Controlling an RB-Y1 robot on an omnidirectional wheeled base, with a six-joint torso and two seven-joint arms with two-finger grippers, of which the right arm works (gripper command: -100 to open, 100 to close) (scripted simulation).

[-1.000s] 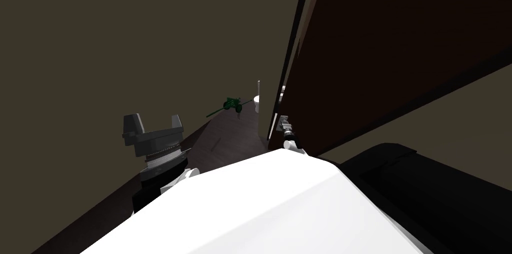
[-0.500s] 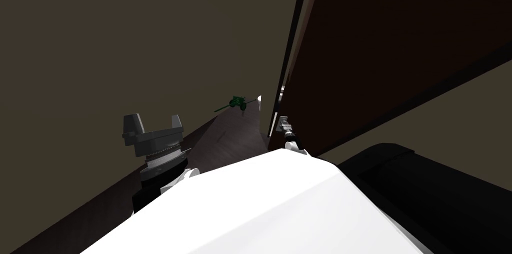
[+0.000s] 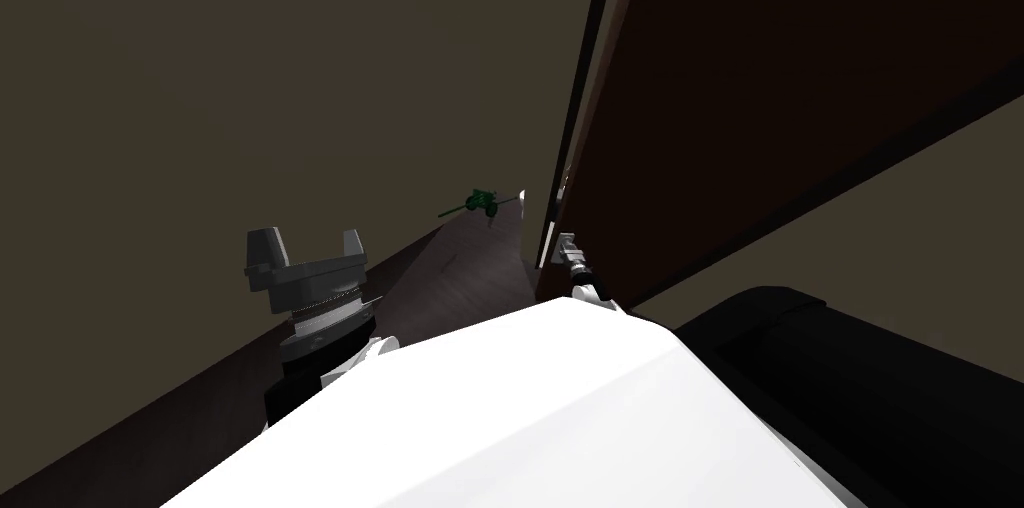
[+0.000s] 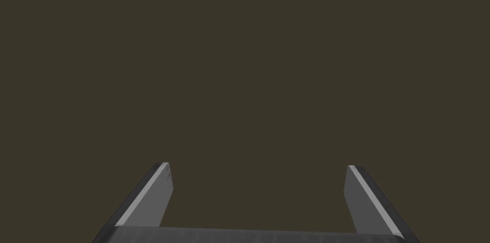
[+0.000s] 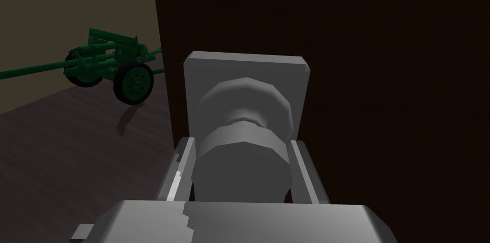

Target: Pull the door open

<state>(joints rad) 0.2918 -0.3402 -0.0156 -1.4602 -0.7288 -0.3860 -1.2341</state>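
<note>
A dim olive wall [image 3: 250,82] takes the left of the scene, and a dark wood floor [image 3: 470,277] runs far along its foot. On the right stands a tall dark brown door [image 3: 780,82].

The right gripper [image 5: 241,143] is clamped on the grey knob [image 5: 244,159], with a finger [image 5: 181,168] pressed to each side of it. The knob sits on a square grey plate [image 5: 246,70] fixed close to the door's left edge. Past that edge, the floor and the wall's foot are in sight. A green toy cannon [image 5: 110,65] stands there on its wheels, far off by the wall, its long barrel pointing left.

The right arm reaches straight ahead from just beyond the chest, low against the door. From the head it is a small grey shape at the door's edge, and the wrist camera makes the grip on the knob plain. The head camera adds the door's height and its lean across the upper right.

The left gripper [image 3: 307,242] is raised at the near left, its wrist upright. Its fingers are spread wide and hold nothing, facing the wall
</note>
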